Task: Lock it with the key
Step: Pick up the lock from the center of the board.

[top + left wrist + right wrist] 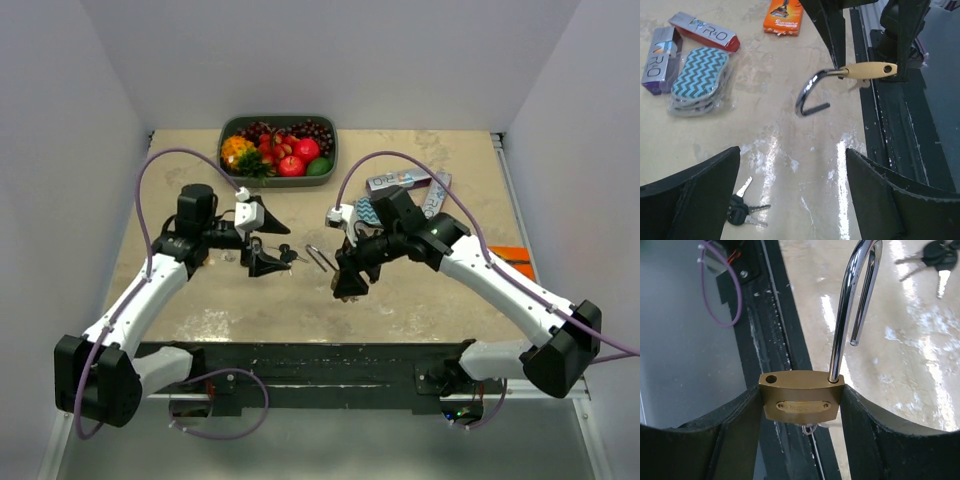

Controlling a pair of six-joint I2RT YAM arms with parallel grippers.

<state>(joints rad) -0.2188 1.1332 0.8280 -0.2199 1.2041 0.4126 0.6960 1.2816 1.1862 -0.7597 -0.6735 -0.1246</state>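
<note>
My right gripper (801, 412) is shut on the body of a brass padlock (801, 402) and holds it above the table. The chrome shackle (855, 295) stands open, its free end out of the body. In the top view the right gripper (348, 285) is at the centre, with the shackle (320, 257) pointing toward the left arm. A bunch of black-headed keys (742, 207) lies on the table beside the left finger of my open, empty left gripper (792, 200). The padlock (867, 71) shows ahead of it. The keys (290, 255) lie just right of the left gripper (268, 240).
A tray of fruit (232, 131) stands at the back centre. Two flat boxes (702, 31) and a zigzag sponge pack (700, 75) lie behind the right arm. An orange box (785, 20) lies at the right edge. A black rail (785, 330) runs along the near edge.
</note>
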